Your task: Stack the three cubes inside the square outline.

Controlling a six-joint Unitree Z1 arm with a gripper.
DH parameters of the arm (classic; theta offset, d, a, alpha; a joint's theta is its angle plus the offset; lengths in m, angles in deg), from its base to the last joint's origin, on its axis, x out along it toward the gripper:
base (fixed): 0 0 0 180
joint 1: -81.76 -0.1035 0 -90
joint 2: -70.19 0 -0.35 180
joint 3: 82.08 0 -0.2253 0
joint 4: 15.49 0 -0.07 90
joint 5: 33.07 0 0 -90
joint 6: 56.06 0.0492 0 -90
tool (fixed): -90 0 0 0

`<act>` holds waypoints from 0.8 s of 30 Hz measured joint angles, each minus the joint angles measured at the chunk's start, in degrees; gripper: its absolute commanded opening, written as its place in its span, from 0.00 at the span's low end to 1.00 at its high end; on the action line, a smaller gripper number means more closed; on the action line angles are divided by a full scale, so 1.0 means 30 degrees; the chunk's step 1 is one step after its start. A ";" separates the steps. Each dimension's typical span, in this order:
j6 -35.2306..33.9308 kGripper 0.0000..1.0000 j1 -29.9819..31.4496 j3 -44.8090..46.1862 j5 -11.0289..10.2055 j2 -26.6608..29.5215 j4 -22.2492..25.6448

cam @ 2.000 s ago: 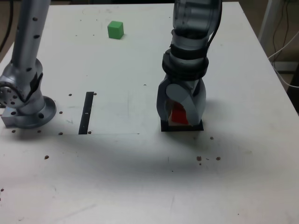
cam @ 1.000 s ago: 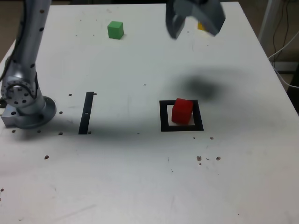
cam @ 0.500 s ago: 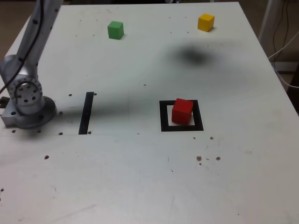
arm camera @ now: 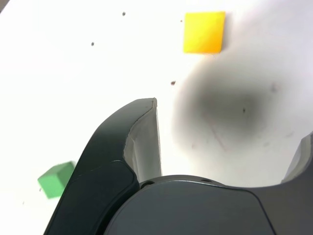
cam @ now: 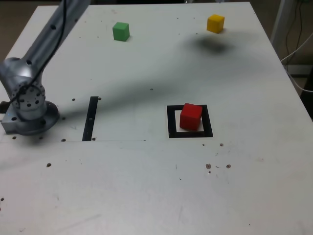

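The red cube (cam: 190, 116) stands alone inside the square outline (cam: 171, 122), slightly right of the table's middle in the exterior view. The green cube (cam: 121, 31) (arm camera: 55, 179) sits at the far left, and the yellow cube (cam: 215, 23) (arm camera: 204, 32) at the far right. My gripper (arm camera: 232, 120) is out of the exterior view; only its shadow (cam: 212, 44) falls just in front of the yellow cube. In the wrist view its jaws stand wide apart and open above bare table, with nothing between them. The yellow cube lies beyond the fingertips.
A narrow black strip (cam: 90, 118) lies on the exterior view's left, beside the arm's grey base (cam: 29, 110). The arm's link (cam: 54, 29) slants up over the far-left corner. Cables (cam: 298, 29) hang past the table's right edge.
The gripper let go of the red cube in the outline, rose, and left the exterior view. Its shadow has slid toward the yellow cube.
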 measured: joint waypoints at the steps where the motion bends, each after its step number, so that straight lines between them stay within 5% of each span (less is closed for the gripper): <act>1: 0.0018 0.97 0.0000 -0.0145 -0.0125 -0.0177 -0.0011; 24: 0.0065 0.91 -0.0001 -0.1636 -0.1257 -0.3988 -0.2161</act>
